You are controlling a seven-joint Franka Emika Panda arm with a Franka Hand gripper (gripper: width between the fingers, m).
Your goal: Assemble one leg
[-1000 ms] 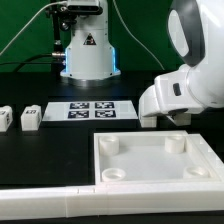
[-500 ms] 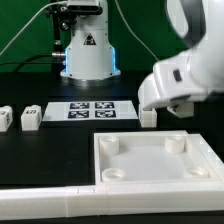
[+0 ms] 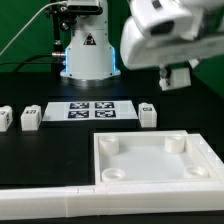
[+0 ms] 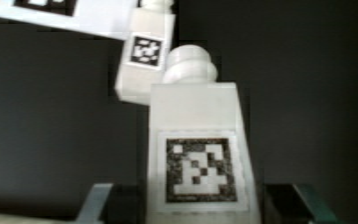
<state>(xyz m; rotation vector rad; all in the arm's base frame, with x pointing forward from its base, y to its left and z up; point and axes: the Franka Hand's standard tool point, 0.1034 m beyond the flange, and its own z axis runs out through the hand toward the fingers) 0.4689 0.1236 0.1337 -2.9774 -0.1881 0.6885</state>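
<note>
My gripper (image 3: 178, 76) hangs high at the exterior view's upper right, shut on a white leg (image 3: 180, 72). In the wrist view this leg (image 4: 197, 130) fills the middle, tag facing the camera and round peg on its far end, held between the two fingers (image 4: 105, 203) of my gripper (image 4: 199, 206). A second leg (image 3: 148, 114) stands on the black table below, next to the marker board (image 3: 92, 110); it also shows in the wrist view (image 4: 147, 55). Two more legs (image 3: 30, 119) (image 3: 4, 118) stand at the exterior view's left.
The large white panel (image 3: 155, 172) with round corner sockets lies at the front right. A long white rail (image 3: 50, 206) runs along the front edge. The robot base (image 3: 88, 50) stands behind the marker board, whose corner shows in the wrist view (image 4: 51, 8).
The arm has risen from table height beside the panel and moved up, carrying a leg off the table. The leg next to the marker board is now uncovered.
</note>
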